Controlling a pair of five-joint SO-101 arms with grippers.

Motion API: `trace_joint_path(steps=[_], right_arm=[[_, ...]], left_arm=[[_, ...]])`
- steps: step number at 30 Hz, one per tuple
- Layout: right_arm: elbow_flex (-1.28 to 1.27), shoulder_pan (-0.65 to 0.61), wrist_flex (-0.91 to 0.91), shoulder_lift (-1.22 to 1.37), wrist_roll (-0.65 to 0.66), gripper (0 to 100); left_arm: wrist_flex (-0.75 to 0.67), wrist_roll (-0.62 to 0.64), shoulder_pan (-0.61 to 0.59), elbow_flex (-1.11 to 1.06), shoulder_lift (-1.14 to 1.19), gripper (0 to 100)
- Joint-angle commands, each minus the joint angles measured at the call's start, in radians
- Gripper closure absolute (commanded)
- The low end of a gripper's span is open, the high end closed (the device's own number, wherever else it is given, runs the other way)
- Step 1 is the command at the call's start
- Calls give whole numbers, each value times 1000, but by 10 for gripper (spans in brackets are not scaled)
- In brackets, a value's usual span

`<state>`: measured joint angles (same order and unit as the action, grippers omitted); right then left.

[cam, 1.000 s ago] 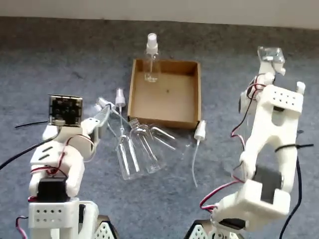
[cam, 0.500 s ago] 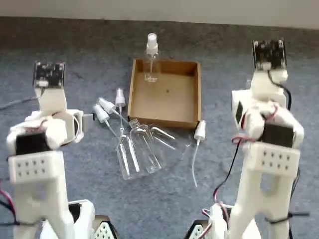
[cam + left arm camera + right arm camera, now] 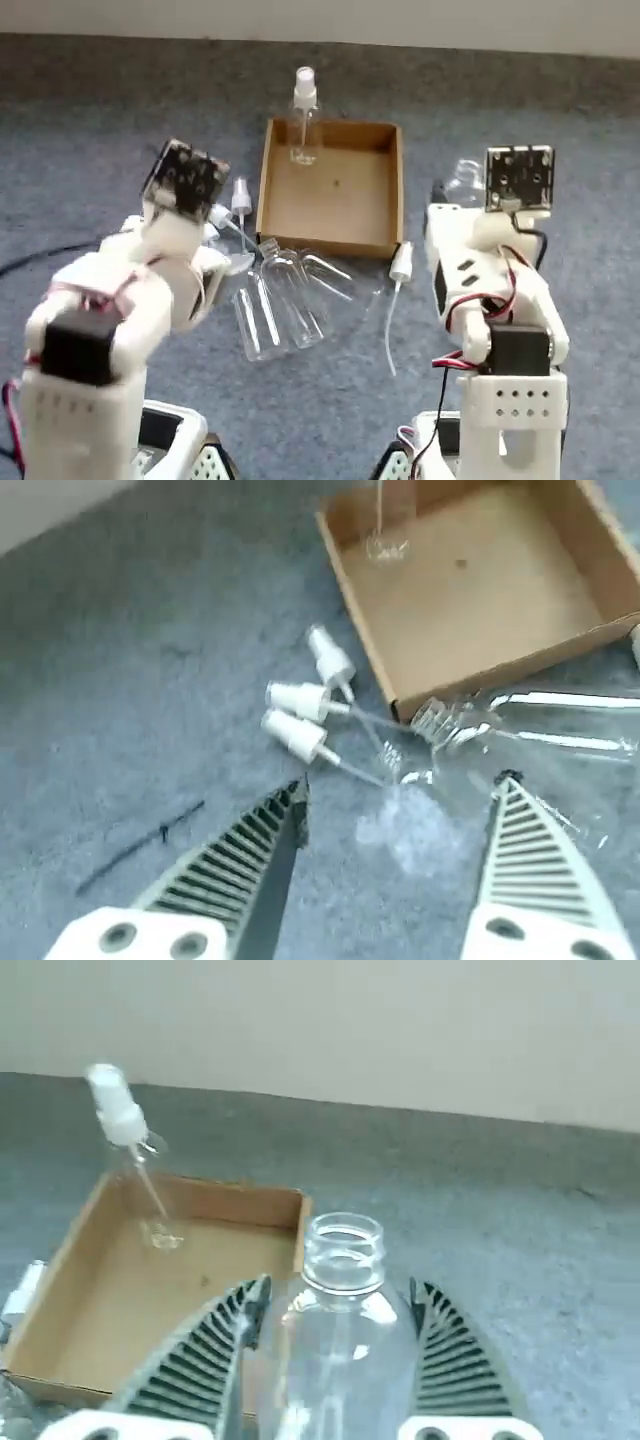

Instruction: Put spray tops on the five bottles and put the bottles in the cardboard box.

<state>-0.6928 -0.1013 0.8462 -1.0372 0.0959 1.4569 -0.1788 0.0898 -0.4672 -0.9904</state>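
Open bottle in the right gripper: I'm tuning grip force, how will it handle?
The open bottle looks clear and empty, so probably light. Its smooth sides may slip in the right gripper; squeezed hard, it might dent.

You have a blue-grey carpet (image 3: 90, 120) spread over the whole table, short in pile and mottled. Toward the far edge it looks darker and greyer, and there it meets a pale, plain wall (image 3: 320, 15) that runs across the full width. In the left wrist view you can see 1 thin dark streak (image 3: 140, 848) lying slanted on the carpet, with a small cross-mark partway along. You cannot tell what it is.
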Motion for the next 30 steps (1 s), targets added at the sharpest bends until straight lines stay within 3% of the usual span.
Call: trace_joint_path(steps=[1,5,8,11,17,24,30], right_arm=[[214,-93,51,88,-44,927],[291,-104,134,125,-46,936],[197,-110,145,84,-40,936],[74,-145,73,19,-43,936],[-153,-183,-21,-87,-46,936],[-205,-208,-22,-180,-48,936],[-206,-208,-22,-209,-48,936]], left_arm=[[12,-18,61,47,-91,730],[5,-18,-116,33,8,730],[-44,-9,-294,24,153,732],[-144,77,-372,33,346,733],[-295,224,-383,131,711,734],[-302,358,-377,367,1067,734],[-310,373,-341,426,1225,734]])
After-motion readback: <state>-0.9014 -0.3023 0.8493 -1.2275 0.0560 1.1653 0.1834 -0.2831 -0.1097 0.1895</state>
